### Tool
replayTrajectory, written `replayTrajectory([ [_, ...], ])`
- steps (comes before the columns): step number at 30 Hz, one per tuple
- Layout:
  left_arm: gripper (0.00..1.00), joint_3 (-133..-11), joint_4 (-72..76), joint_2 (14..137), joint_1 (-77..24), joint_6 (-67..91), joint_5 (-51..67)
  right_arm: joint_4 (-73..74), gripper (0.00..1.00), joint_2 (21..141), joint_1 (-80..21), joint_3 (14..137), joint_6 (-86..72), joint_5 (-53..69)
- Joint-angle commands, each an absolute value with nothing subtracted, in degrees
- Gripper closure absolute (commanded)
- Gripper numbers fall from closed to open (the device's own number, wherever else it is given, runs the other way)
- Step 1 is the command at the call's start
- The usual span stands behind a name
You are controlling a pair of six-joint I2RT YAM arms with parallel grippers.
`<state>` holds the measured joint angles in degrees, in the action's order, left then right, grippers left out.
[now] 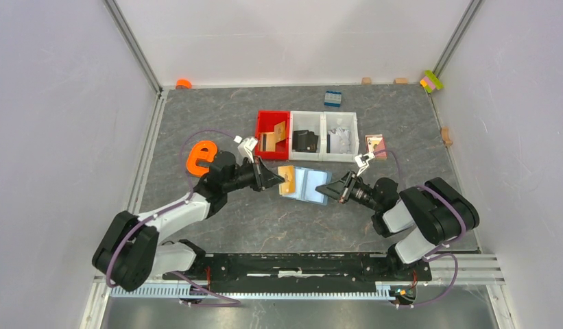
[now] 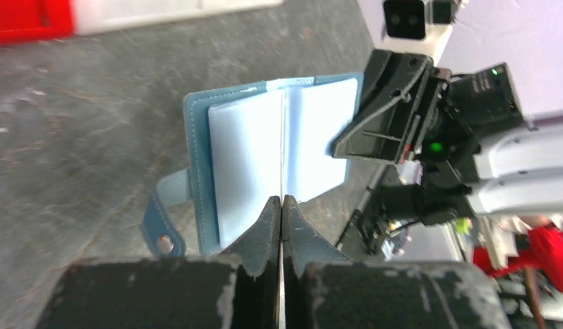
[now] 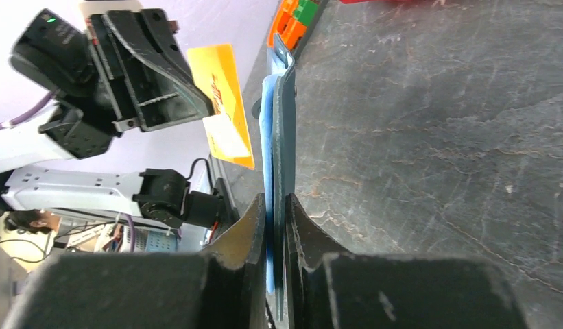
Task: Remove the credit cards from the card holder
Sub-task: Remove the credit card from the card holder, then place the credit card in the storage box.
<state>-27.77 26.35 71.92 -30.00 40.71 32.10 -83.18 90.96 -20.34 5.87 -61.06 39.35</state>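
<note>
The card holder [image 1: 308,185] is a steel-blue wallet held open above the grey table, its pale blue inside facing up [image 2: 265,164]. My right gripper [image 1: 320,188] is shut on its right edge, and in the right wrist view the holder [image 3: 282,123] runs edge-on between the jaws [image 3: 275,199]. My left gripper [image 1: 281,180] is shut on a tan-gold credit card [image 1: 286,179] at the holder's left edge. The card [image 3: 223,103] hangs from the left fingers [image 3: 162,68]. In the left wrist view it shows only as a thin line between the shut jaws [image 2: 282,200].
Behind the holder stand a red bin [image 1: 265,122] with a tan card [image 1: 277,134] and two white bins [image 1: 324,116] with dark and grey items. An orange letter e [image 1: 201,156] lies left. A blue brick [image 1: 332,98] sits further back. A small pink item [image 1: 374,145] lies right.
</note>
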Motion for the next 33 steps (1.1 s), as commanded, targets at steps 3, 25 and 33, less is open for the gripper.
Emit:
replayTrajectory([
  [3, 0.98, -28.81, 15.76, 67.16, -29.89, 33.41, 20.07, -74.05, 0.94, 91.86, -20.63, 9.79, -51.02, 36.88],
  [25, 0.98, -62.15, -7.09, 87.54, -29.58, 26.42, -1.39, -57.01, 0.94, 94.18, -22.5, 16.1, -41.26, 33.97],
  [33, 0.98, -81.05, -20.98, 100.84, -28.58, 20.94, -7.62, -59.15, 0.95, 93.39, -23.11, 15.44, -43.02, 34.49],
])
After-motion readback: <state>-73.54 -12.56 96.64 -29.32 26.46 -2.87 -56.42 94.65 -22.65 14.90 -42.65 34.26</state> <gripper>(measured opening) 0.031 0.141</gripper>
